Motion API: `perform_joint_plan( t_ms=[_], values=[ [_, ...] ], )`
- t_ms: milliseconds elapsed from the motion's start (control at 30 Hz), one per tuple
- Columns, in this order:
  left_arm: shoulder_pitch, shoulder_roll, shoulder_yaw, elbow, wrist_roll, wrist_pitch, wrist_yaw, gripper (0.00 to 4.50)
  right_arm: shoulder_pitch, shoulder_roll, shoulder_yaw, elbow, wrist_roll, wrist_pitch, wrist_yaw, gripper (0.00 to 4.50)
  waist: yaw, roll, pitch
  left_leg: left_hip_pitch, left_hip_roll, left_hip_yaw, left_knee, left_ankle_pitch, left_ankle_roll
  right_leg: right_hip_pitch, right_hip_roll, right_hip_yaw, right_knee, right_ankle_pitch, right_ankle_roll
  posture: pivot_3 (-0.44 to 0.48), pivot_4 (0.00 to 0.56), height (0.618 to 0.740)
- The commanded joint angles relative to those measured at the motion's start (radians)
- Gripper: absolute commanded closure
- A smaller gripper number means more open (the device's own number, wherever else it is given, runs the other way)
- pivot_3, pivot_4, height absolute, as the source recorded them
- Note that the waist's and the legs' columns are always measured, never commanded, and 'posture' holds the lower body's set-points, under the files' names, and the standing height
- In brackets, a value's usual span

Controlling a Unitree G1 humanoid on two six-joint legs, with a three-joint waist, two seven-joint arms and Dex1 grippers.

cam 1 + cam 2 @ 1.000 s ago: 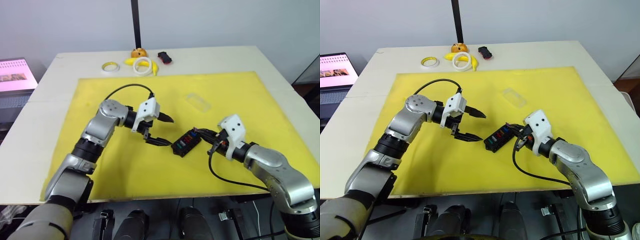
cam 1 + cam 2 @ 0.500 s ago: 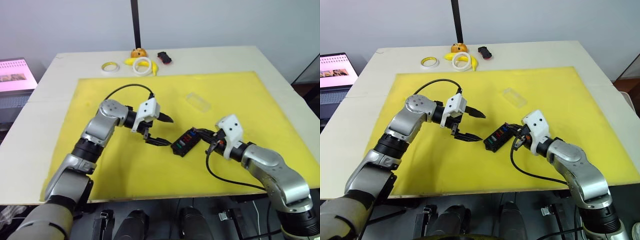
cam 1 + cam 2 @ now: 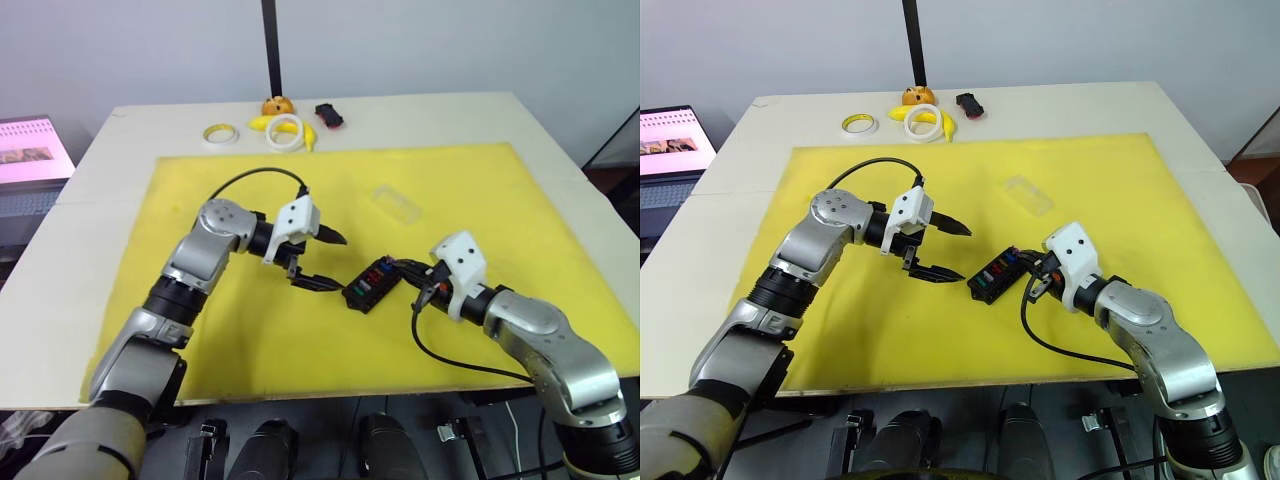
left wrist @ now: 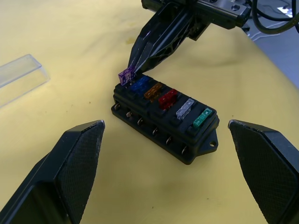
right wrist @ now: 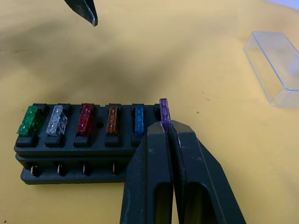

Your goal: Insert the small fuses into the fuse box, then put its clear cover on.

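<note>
Yellow mat (image 3: 480,190) unchanged; right gripper (image 5: 167,128) still pinches purple fuse (image 5: 164,111) at fuse box (image 5: 70,144).

Head stereo pair looks fwd/down over whole tabletop (image 3: 560,130); both wrist cams sit close, sharing the fuse box (image 4: 164,120).

- Our left gripper (image 3: 322,261) hangs over the yellow mat with its two black fingers spread wide, forearm angled inward and elbow bent.
- Our right gripper (image 5: 167,128) reaches in from the right, fingers pinched on the purple fuse (image 5: 164,112), arm bent low.
</note>
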State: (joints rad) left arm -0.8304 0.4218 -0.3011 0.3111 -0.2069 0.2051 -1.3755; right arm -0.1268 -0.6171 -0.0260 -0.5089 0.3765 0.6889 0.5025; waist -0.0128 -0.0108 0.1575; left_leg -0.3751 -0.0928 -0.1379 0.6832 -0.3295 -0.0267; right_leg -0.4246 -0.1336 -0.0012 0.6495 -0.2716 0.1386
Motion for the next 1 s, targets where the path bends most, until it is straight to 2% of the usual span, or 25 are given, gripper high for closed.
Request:
perform_joint_plan(
  t_ms=[33, 1000],
  values=[
    [-0.018, -0.001, 0.017, -0.021, -0.004, -0.020, 0.000, 0.03, -0.011, 0.000, 0.000, -0.029, 0.000, 0.009, 0.001, 4.50, 0.000, 0.000, 0.000, 0.000, 0.000, 0.000, 0.000, 0.000, 0.000, 0.000, 0.000, 0.000, 0.000, 0.000, 0.000, 0.000, 0.150, 0.740],
    [-0.010, -0.003, 0.015, -0.024, -0.002, -0.034, 0.006, 0.03, -0.057, -0.078, 0.051, -0.023, -0.047, 0.004, 0.091, 4.50, 0.000, 0.000, 0.000, 0.000, 0.000, 0.000, 0.000, 0.000, 0.000, 0.000, 0.000, 0.000, 0.000, 0.000, 0.000, 0.000, 0.150, 0.740]
  ],
)
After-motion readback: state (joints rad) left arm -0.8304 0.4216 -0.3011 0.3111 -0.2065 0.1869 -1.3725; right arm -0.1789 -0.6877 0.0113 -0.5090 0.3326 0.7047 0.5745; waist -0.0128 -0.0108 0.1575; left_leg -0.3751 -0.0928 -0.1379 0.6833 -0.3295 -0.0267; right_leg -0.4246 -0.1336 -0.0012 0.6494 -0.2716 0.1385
